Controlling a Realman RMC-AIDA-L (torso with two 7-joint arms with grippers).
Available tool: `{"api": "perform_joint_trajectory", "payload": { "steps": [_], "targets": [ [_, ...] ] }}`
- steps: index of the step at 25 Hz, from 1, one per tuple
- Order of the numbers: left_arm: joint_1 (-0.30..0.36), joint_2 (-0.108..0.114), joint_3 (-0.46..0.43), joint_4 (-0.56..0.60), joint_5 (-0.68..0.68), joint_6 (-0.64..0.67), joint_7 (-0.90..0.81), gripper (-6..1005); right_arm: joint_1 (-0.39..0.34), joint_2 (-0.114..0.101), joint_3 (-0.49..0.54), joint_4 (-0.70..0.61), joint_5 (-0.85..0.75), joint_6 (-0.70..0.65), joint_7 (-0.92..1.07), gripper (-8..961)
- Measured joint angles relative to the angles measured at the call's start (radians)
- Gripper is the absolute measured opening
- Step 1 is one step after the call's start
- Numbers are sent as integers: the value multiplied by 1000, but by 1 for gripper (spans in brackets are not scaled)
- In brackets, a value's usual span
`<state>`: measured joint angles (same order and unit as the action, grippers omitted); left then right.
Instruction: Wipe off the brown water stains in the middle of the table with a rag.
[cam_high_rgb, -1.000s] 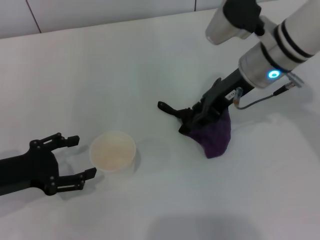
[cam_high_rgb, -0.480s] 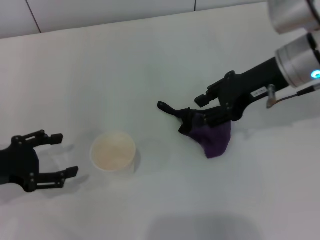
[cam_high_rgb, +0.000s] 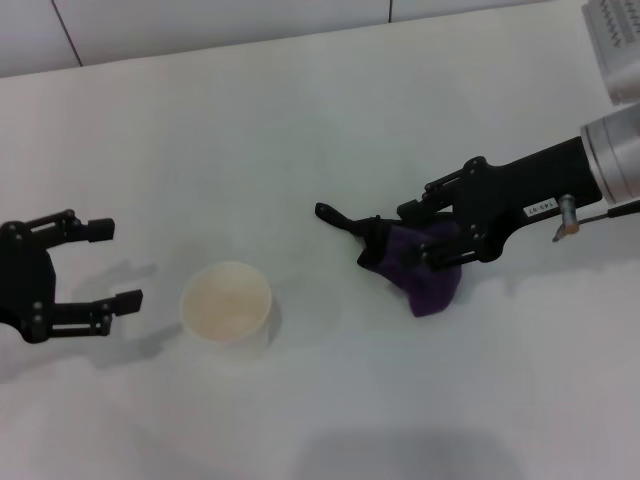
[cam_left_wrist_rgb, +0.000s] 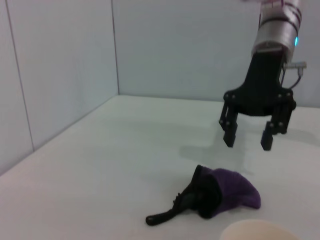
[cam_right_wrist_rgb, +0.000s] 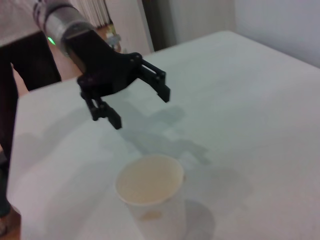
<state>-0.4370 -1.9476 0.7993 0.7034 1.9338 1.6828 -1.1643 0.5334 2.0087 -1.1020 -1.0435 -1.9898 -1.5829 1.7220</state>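
Note:
The dark purple rag (cam_high_rgb: 432, 272) lies crumpled on the white table (cam_high_rgb: 300, 120), its black strip (cam_high_rgb: 338, 219) pointing left. My right gripper (cam_high_rgb: 412, 237) is open and empty and hovers just above the rag. The left wrist view shows a clear gap between the gripper (cam_left_wrist_rgb: 247, 141) and the rag (cam_left_wrist_rgb: 231, 193). My left gripper (cam_high_rgb: 118, 263) is open and empty at the far left, beside the paper cup; it also shows in the right wrist view (cam_right_wrist_rgb: 141, 109). No brown water stains show on the table in any view.
A cream-white paper cup (cam_high_rgb: 226, 302) stands upright left of centre, between my left gripper and the rag; it also shows in the right wrist view (cam_right_wrist_rgb: 150, 192). A wall (cam_high_rgb: 200, 20) runs along the table's far edge.
My right gripper has let go of the rag, opened and drawn back right and upward. The rag has stayed in place. My left gripper has moved mainly upward.

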Motion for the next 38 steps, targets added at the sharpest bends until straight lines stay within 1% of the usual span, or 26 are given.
{"api": "perform_joint_trajectory", "payload": {
  "steps": [4,10,17,21,25,38],
  "targets": [
    [-17,10,-5,-3,2,8,-12,888,-2,0,0,38,53,-8,-49,534],
    [-40,10,-5,-5,6,10,-33,888,2,2,0,100,103,-4,-125,533],
    [-65,-2,-2,-7,8,10,-42,889,7,-1,1,110,110,-7,-144,532],
    [-81,-10,1,-9,30,14,-51,889,8,-3,1,110,110,-17,-145,531],
    [-85,-11,1,-9,43,18,-58,888,8,-5,1,104,110,-22,-144,530],
    [-76,-11,-2,-8,47,12,-64,888,-2,-44,4,92,109,-45,-137,529]
  ]
}}
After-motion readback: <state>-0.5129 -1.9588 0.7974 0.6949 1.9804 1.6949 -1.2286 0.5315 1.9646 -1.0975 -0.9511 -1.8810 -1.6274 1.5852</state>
